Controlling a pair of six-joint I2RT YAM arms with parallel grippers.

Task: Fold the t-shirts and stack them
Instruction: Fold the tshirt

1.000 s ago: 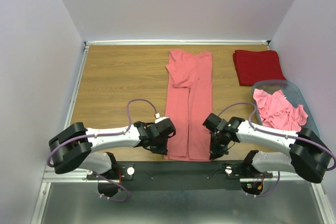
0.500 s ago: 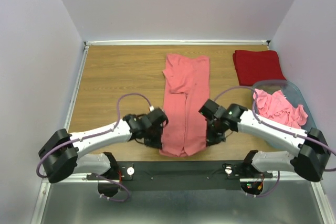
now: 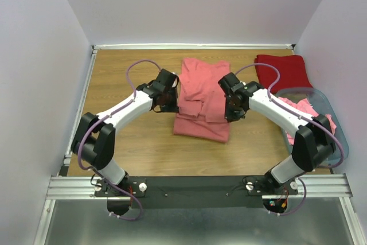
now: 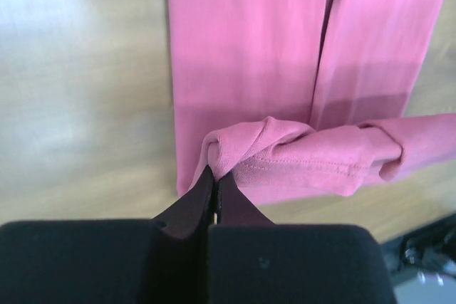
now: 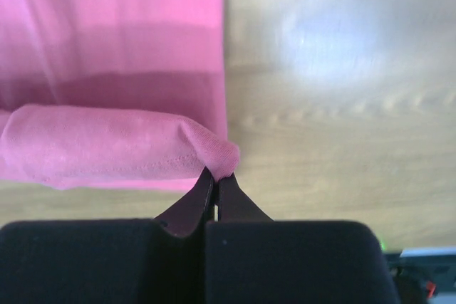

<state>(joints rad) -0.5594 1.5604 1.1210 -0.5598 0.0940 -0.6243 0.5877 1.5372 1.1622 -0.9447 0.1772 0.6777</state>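
A salmon-pink t-shirt [image 3: 200, 125] lies lengthwise in the middle of the wooden table, its near part doubled back over the rest. My left gripper [image 3: 175, 97] is shut on the left corner of the lifted hem [image 4: 235, 149]; its tips [image 4: 215, 174] pinch a bunched fold. My right gripper [image 3: 227, 107] is shut on the right hem corner [image 5: 214, 151], tips [image 5: 216, 176] closed on the cloth. Both hold the hem a little above the flat shirt [image 4: 242, 69] [image 5: 107, 40]. A folded deep red t-shirt [image 3: 281, 72] rests at the far right.
An oval grey-blue basket [image 3: 328, 103] stands at the right edge, holding crumpled pink t-shirts [image 3: 303, 107]; my right arm crosses in front of it. Bare wood [image 3: 126, 67] spreads left of the shirt. White walls close in the table on three sides.
Both grippers closed on the near hem corners, then carried the hem away from the bases. The shirt's near end is now folded back, still held up over its middle.
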